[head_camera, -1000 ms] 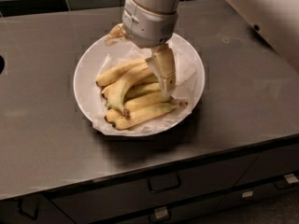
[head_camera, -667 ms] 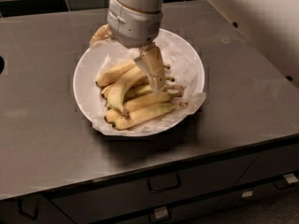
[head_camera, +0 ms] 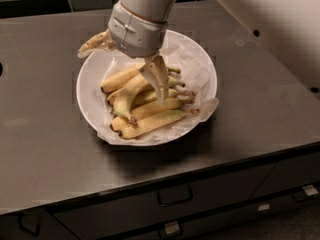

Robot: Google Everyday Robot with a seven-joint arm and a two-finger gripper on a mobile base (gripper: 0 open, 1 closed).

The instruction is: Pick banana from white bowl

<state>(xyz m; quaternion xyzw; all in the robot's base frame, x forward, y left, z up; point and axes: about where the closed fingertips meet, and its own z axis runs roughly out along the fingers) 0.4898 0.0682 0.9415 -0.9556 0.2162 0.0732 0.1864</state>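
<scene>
The white bowl (head_camera: pixel 88 86), wide, shallow and lined with crinkled white paper (head_camera: pixel 199 66), sits on the grey counter and holds several yellow bananas. The banana (head_camera: pixel 121 103), thick, curved and slightly greenish with a dark stem end, lies at the left of the pile. My gripper (head_camera: pixel 121 77) hangs over the bowl and is open. One finger (head_camera: pixel 159 81) points down onto the middle of the pile, hovering above the slimmer bananas just right of the banana. The other finger (head_camera: pixel 94 43) sticks out past the bowl's far left rim. Nothing is held.
The grey counter (head_camera: pixel 45 149) runs around the bowl, with its front edge close below it. Drawers with handles (head_camera: pixel 175 196) are under the counter. My white arm (head_camera: pixel 270 14) crosses the upper right. Dark tiles back the counter.
The gripper has moved left across the bowl, and the downward finger has gone from the right side of the pile to its middle. The bananas have not visibly moved.
</scene>
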